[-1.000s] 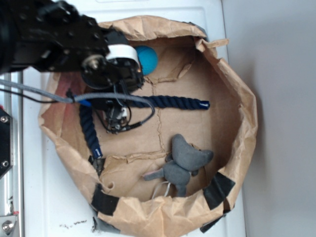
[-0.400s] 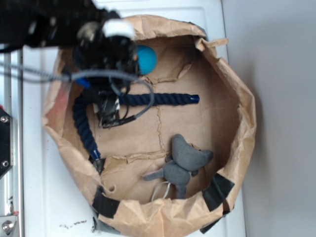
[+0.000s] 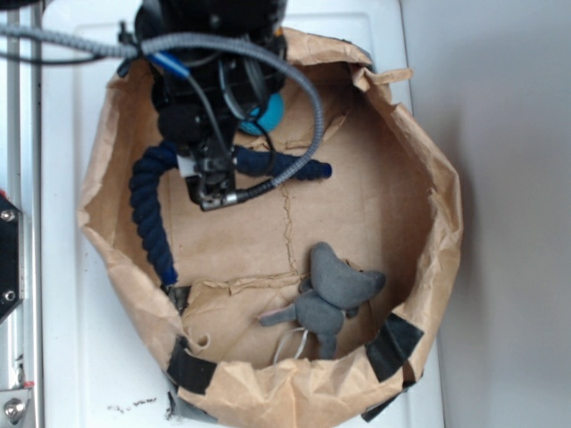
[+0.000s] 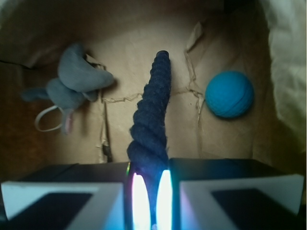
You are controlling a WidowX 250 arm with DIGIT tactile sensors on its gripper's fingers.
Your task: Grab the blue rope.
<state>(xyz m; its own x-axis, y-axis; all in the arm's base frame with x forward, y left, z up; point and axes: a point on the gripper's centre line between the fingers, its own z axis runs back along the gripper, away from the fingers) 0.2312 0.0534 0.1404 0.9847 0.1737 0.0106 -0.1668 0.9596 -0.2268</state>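
Since the earlier frames, the arm has swung from the left side toward the top of the paper bin [image 3: 428, 178], and the free end of the blue rope [image 3: 147, 209] has been drawn leftward, its capped tip now near the bin's centre rather than toward the right wall. Largest: the crumpled brown paper bin, black tape at its lower rim, resting on a white surface [image 3: 71, 374]. Next: the black arm with a grey braided cable [image 3: 303, 76] looping over it. The rope forms an arch, one limb curving down along the left wall, the other reaching right past the gripper [image 3: 210, 178]. In the wrist view, the gripper's jaws are closed tight on the rope [image 4: 152, 120], which runs away from them between the two pads. Grey plush toy [image 3: 335, 294]: lower floor, well apart from the rope. Teal ball [image 4: 229, 94]: near the upper wall, just beside the arm.
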